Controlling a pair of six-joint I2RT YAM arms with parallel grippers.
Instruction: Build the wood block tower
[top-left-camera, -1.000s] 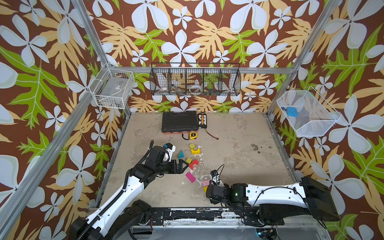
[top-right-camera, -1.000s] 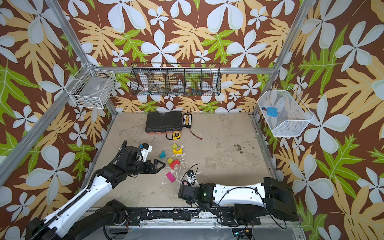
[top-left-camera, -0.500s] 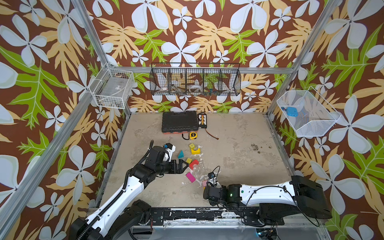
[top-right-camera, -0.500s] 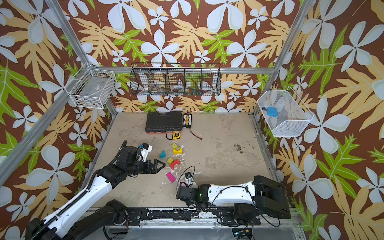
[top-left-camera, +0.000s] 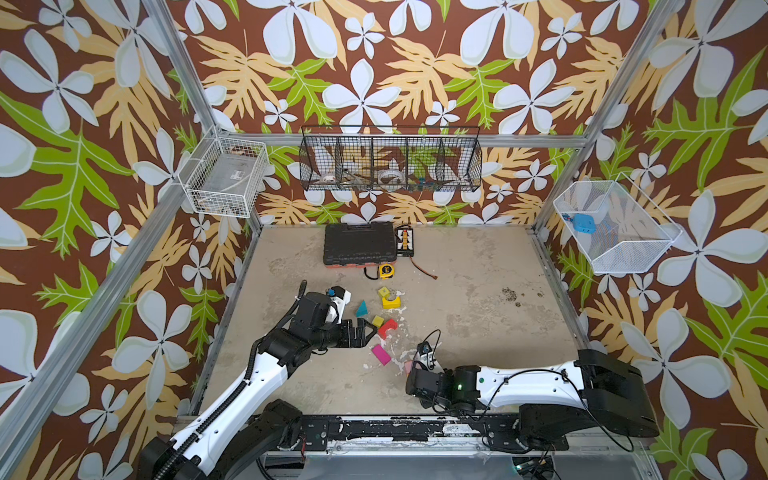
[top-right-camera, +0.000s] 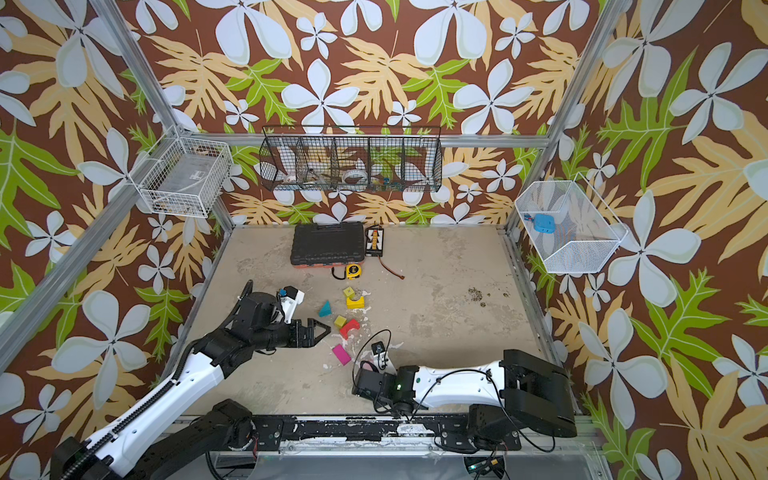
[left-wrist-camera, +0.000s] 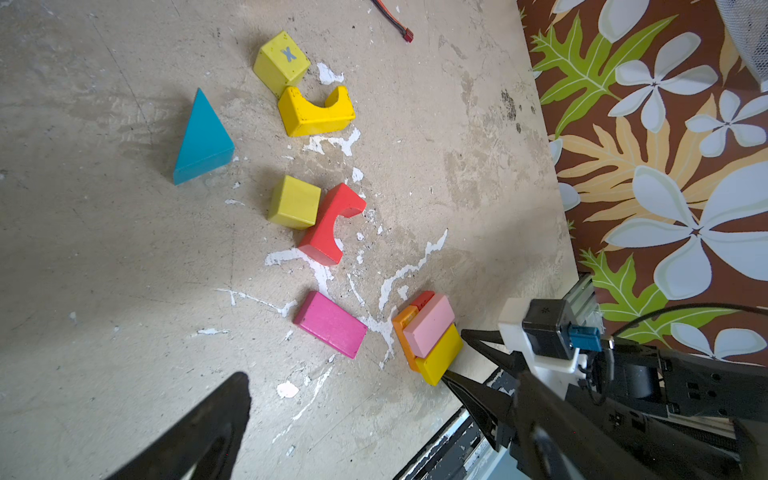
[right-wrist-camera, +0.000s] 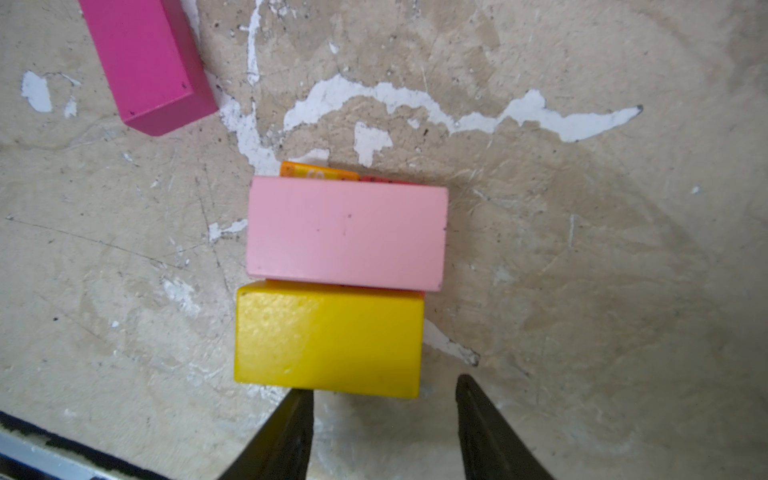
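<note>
Right hand (right-wrist-camera: 382, 415) hovers low with its two black pointed fingers spread and nothing between them, and one tip is just at the edge of the glossy yellow brick (right-wrist-camera: 328, 338). This brick belongs to the tower (left-wrist-camera: 428, 332), near the front edge of the counter (left-wrist-camera: 104, 249). A matte pink brick (right-wrist-camera: 347, 232) lies on top, over orange and red pieces. Whether the yellow brick sits under the pink one or only beside it is hard to tell.

Left hand (top-left-camera: 372, 332) is wide open above the worn beige surface with its chipped white patches. Near it lie a teal wedge (left-wrist-camera: 201, 139), a red arch (left-wrist-camera: 332, 224), a yellow arch (left-wrist-camera: 316, 112) and a magenta brick (left-wrist-camera: 330, 324).

Compared with a second before, the right hand has come down a little, while the blocks lie as they did.
</note>
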